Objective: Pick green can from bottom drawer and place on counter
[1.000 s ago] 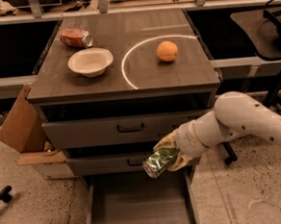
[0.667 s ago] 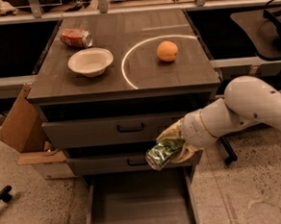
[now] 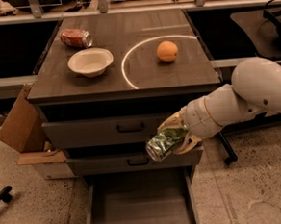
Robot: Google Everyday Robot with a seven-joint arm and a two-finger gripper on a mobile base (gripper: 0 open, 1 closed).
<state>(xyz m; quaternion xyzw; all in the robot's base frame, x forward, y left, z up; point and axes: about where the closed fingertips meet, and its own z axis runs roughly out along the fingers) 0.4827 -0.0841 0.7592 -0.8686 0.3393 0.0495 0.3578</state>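
My gripper [image 3: 173, 136] is shut on the green can [image 3: 166, 142], a dented shiny can held on its side with its silver end pointing left. I hold it in front of the middle drawer, above the open bottom drawer [image 3: 140, 208], whose flat floor is bare. The counter [image 3: 104, 78] with its thin white curved line lies above and behind the can. My white arm [image 3: 245, 97] reaches in from the right.
On the counter stand a red-orange can [image 3: 76, 37] on its side, a white bowl [image 3: 90, 62] and an orange [image 3: 167, 51]. A cardboard box [image 3: 23, 127] sits on the floor left of the cabinet. Chair legs [image 3: 225, 151] stand to the right.
My gripper has lifted the green can up and a little to the right, away from the bottom drawer. The arm has risen with it.
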